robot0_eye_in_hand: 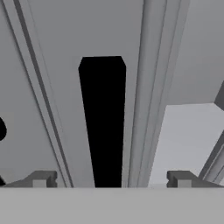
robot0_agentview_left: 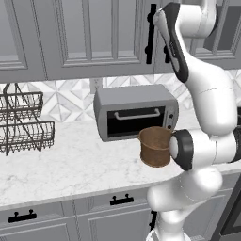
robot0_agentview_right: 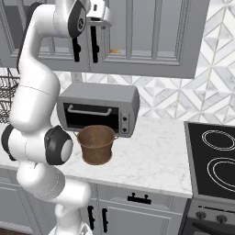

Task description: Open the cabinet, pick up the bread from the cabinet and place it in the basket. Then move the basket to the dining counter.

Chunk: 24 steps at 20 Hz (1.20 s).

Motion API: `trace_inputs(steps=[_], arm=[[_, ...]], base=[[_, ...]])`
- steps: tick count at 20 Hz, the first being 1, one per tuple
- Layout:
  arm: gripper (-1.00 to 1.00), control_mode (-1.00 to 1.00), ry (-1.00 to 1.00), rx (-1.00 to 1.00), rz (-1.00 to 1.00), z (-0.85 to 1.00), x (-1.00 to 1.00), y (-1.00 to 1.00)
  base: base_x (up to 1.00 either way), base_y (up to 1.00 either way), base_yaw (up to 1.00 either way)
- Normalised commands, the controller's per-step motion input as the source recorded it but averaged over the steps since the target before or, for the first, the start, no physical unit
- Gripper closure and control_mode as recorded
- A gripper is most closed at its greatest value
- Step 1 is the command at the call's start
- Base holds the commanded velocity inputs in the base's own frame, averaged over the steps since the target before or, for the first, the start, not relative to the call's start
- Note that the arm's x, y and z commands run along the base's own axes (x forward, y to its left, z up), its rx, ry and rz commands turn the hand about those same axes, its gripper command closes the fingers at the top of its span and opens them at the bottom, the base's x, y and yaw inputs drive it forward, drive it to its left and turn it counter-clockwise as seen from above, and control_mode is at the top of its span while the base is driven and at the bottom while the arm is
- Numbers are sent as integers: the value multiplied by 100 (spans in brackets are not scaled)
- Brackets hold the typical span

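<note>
The gray upper cabinet point(robot0_agentview_left: 99, 37) has both doors shut, with a pair of vertical black bar handles at their seam. My gripper point(robot0_eye_in_hand: 111, 179) is raised to the right door's handle point(robot0_eye_in_hand: 103, 122). It is open, and the bar stands between its two fingertips point(robot0_eye_in_hand: 43, 178). The right base view puts the gripper point(robot0_agentview_right: 97, 25) at the top of that handle point(robot0_agentview_right: 95, 46). The brown woven basket point(robot0_agentview_left: 155, 146) stands empty on the marble worktop, in front of the toaster oven. The bread shows through the glass of the right door. The dining counter is out of view.
A gray toaster oven point(robot0_agentview_right: 98, 110) sits against the backsplash right behind the basket point(robot0_agentview_right: 96, 144). Dark wire rack baskets point(robot0_agentview_left: 23, 124) stand at the left. A black stovetop point(robot0_agentview_right: 213, 160) lies at the right. Low gray drawers point(robot0_agentview_left: 117, 202) run under the worktop.
</note>
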Motion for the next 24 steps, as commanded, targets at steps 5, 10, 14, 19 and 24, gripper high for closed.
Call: trace_inputs(steps=[5, 10, 14, 19, 24], arm=[[-100, -100, -11, 0, 0, -8, 17, 0], [-100, -100, 0, 0, 0, 0, 46, 0], [-100, -100, 0, 0, 0, 0, 52, 0], [-100, -100, -9, 0, 0, -11, 46, 0], [100, -100, -5, 0, 0, -6, 18, 0]], base=[[0, 0, 0], [0, 0, 0], [0, 0, 0], [0, 0, 0], [0, 0, 0]])
